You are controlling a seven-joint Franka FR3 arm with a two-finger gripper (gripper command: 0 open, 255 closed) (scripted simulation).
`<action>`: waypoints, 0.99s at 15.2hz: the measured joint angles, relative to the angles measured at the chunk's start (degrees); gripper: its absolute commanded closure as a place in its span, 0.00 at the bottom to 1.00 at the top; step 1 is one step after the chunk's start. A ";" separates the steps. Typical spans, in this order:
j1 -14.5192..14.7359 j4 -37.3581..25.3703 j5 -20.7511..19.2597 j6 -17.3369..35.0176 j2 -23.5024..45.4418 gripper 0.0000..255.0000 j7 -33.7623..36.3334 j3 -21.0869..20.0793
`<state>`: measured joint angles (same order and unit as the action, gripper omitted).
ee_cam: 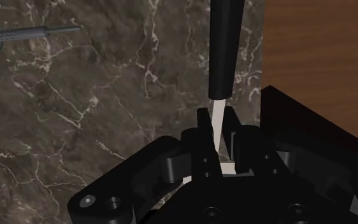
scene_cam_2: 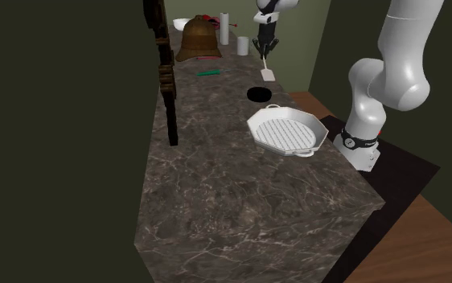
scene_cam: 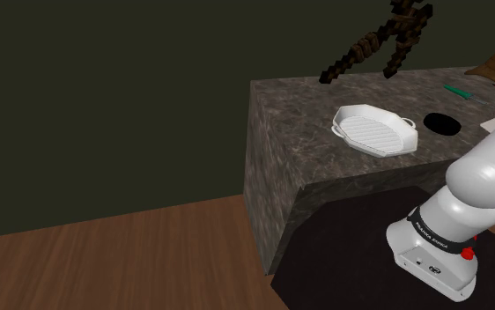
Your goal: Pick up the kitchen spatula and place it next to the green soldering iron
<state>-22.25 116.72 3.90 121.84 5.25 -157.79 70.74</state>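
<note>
My gripper (scene_cam_2: 265, 40) is shut on the kitchen spatula (scene_cam_2: 267, 71), which has a white blade and a black handle. It holds it over the far part of the marble counter (scene_cam_2: 216, 185), near the edge on the arm's side. In the wrist view the fingers (ee_cam: 203, 121) clasp the spatula's white shaft (ee_cam: 217, 118), and the black handle (ee_cam: 225, 44) reaches away from them. The green soldering iron (scene_cam_2: 208, 72) lies flat on the counter, to the second exterior view's left of the spatula. Its metal tip and green grip (ee_cam: 25, 33) lie apart from the handle.
A white ribbed grill pan (scene_cam_2: 287, 129) sits nearer on the counter, beside a black round spot (scene_cam_2: 258, 94). A dark wooden stand (scene_cam_2: 166, 72) rises along the counter's other side. A brown bell-shaped object (scene_cam_2: 199, 40) and two white cylinders (scene_cam_2: 225, 28) stand at the far end.
</note>
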 measured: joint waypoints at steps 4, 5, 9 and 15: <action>-2.05 1.36 3.81 2.45 3.16 1.00 -3.04 -1.14; -2.64 1.59 4.79 2.99 3.98 1.00 -3.73 -1.58; -4.67 3.23 8.14 5.70 6.70 1.00 -5.97 -3.43; -7.88 5.00 12.90 9.26 10.50 1.00 -9.11 -6.72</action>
<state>-30.13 121.72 16.80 131.10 15.75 -166.89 64.03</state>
